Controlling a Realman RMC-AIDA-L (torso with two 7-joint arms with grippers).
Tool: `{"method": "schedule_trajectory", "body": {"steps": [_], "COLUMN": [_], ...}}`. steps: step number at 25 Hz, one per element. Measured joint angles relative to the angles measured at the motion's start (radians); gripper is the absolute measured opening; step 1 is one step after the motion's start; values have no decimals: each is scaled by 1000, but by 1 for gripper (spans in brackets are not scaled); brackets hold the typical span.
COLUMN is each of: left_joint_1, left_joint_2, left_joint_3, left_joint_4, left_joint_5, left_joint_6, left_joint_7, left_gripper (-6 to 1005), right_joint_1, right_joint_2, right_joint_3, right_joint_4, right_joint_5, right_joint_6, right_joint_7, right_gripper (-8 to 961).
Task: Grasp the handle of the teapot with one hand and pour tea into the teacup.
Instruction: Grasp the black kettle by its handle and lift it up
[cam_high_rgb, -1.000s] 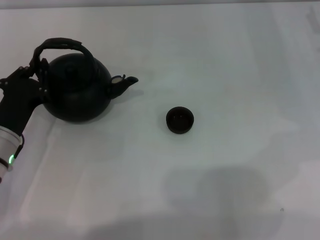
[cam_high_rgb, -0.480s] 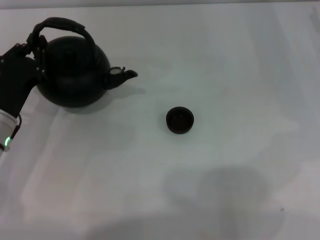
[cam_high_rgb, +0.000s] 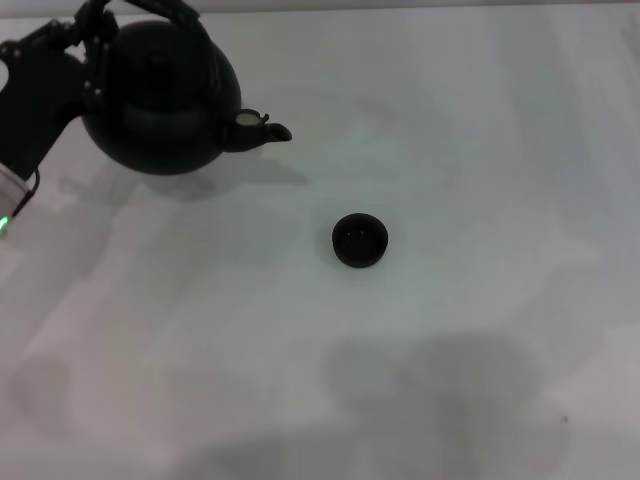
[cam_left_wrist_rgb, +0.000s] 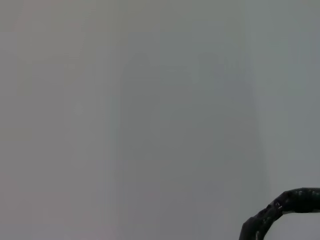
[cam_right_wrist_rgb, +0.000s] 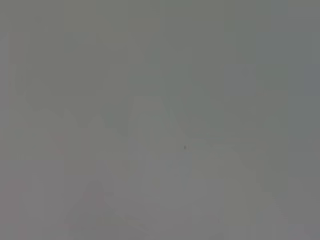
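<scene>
The large matte black teapot (cam_high_rgb: 165, 100) hangs above the white table at the far left of the head view, its spout (cam_high_rgb: 265, 130) pointing right and its shadow on the table below. The top of its arched handle (cam_high_rgb: 178, 8) is cut off by the top edge. My left gripper (cam_high_rgb: 92, 30) is shut on the handle's left side. A curved piece of the handle (cam_left_wrist_rgb: 277, 207) shows in the left wrist view. The tiny dark teacup (cam_high_rgb: 359, 240) stands upright on the table, right of and nearer than the teapot. My right gripper is out of view.
The white table (cam_high_rgb: 450, 330) shows around the teacup, with faint shadows across the near part. The right wrist view shows only blank table surface.
My left gripper has lifted the teapot off the table, up and slightly right. The handle's top has left the head view. The teacup has not moved.
</scene>
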Motion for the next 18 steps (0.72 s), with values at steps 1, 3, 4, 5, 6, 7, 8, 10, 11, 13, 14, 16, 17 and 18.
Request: {"method": "schedule_trajectory", "body": {"steps": [1,3,4,5,6,7,8,10,11,13,14,16,17,18], "left_joint_1": [-15,-38,-53,-66,-82,-96,-114,-135,-150,-168,-176,-198,-205,-213], "left_joint_2": [2,7,11,15,20,25,33,44,53,61,63,64,63,61], "left_joint_3": [0,1,1,1,1,1,1,1,1,1,1,1,1,1], "left_joint_4": [-18,-45,-62,-75,-93,-106,-121,-132,-134,-136,-136,-142,-144,-146], "left_joint_5": [11,32,47,61,75,87,102,122,139,160,175,210,223,239], "left_joint_6": [4,6,6,4,1,-1,-4,-10,-16,-24,-30,-50,-57,-68], "left_joint_7": [-3,-15,-32,-50,-76,-98,-125,-154,-170,-180,-184,-187,-187,-187], "left_gripper": [129,129,129,129,129,129,129,129,129,129,129,129,129,130], "right_joint_1": [-1,-3,-4,-6,-8,-11,-14,-17,-19,-21,-23,-25,-26,-27], "right_joint_2": [0,0,0,0,0,0,0,1,1,1,1,0,0,-1], "right_joint_3": [0,0,0,0,0,0,1,3,6,6,7,8,8,7], "right_joint_4": [0,-1,-1,-2,-2,-2,-2,-2,-1,-1,0,0,0,0], "right_joint_5": [0,1,1,1,1,1,1,1,2,3,4,6,6,6], "right_joint_6": [1,4,7,10,12,15,18,20,21,21,21,23,23,23], "right_joint_7": [0,0,0,0,0,0,0,0,0,0,0,0,0,0], "right_gripper": [849,848,848,848,848,848,848,848,848,848,848,848,848,848]}}
